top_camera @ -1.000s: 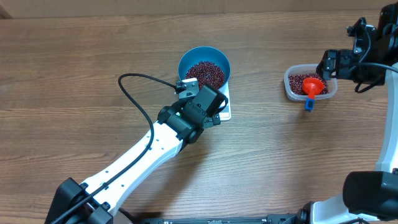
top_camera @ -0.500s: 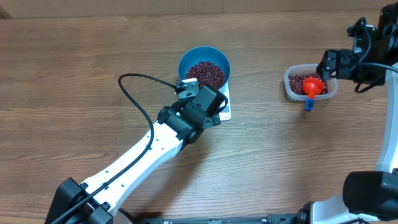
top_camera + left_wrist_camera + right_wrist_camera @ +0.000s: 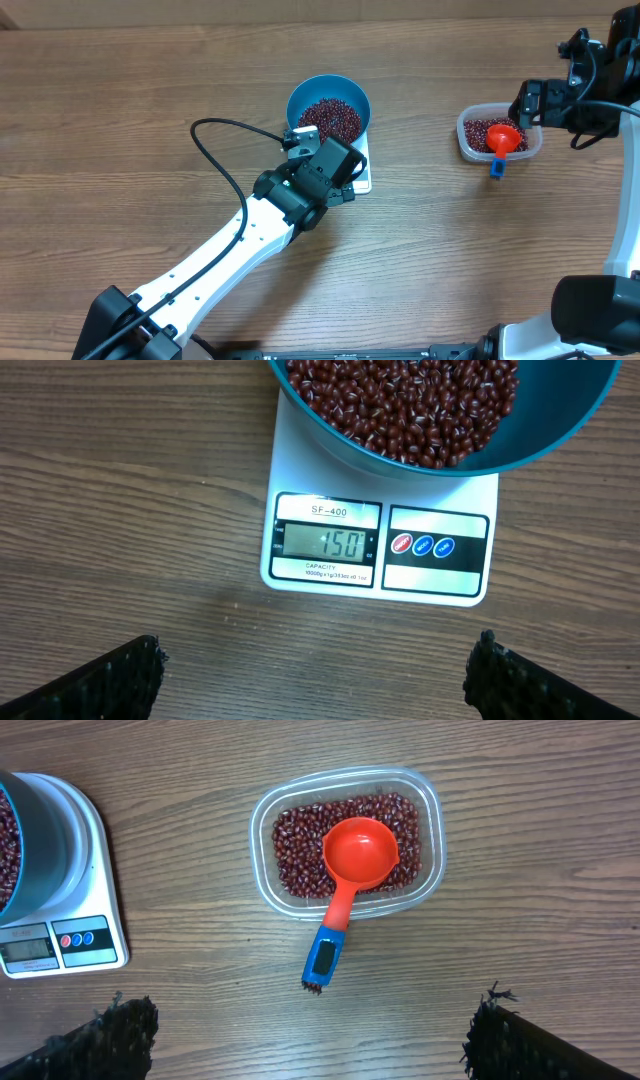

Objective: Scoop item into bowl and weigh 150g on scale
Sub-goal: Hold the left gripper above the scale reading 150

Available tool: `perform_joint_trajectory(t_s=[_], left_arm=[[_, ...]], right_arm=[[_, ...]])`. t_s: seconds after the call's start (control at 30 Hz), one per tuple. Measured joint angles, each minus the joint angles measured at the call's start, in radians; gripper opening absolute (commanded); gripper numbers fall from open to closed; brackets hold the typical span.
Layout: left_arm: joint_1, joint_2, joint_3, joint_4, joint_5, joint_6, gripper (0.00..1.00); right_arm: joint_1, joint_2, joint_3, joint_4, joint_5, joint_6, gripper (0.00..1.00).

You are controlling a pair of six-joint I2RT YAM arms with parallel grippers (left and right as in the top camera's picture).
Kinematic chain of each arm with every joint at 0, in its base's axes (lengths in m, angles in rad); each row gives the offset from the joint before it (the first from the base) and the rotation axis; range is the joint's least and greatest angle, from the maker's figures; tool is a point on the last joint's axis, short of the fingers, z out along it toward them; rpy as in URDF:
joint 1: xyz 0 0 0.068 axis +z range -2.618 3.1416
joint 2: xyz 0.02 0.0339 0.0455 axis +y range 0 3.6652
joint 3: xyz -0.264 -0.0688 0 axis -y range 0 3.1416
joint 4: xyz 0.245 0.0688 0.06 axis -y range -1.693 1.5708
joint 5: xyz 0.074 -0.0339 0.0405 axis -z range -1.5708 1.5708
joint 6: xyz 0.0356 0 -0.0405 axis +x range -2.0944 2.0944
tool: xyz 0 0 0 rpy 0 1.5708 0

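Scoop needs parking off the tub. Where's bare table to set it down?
Bare wood between the scale and the tub, and on the tub's near side past the scoop handle. Also the wide stretch of table left of the bowl. Crowded: the scale's front, where the left arm hangs over it.

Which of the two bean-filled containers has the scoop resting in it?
The clear plastic tub: the red scoop lies in it on the beans, handle sticking over the rim. The blue bowl on the scale holds only beans.
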Motion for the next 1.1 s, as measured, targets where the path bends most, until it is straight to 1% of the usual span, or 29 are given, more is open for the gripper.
perform_joint_trajectory(t_s=[1.1], left_arm=[[0.000, 0.000, 0.000, 0.000, 0.015, 0.000, 0.99]], right_arm=[[0.000, 0.000, 0.000, 0.001, 0.000, 0.000, 1.00]])
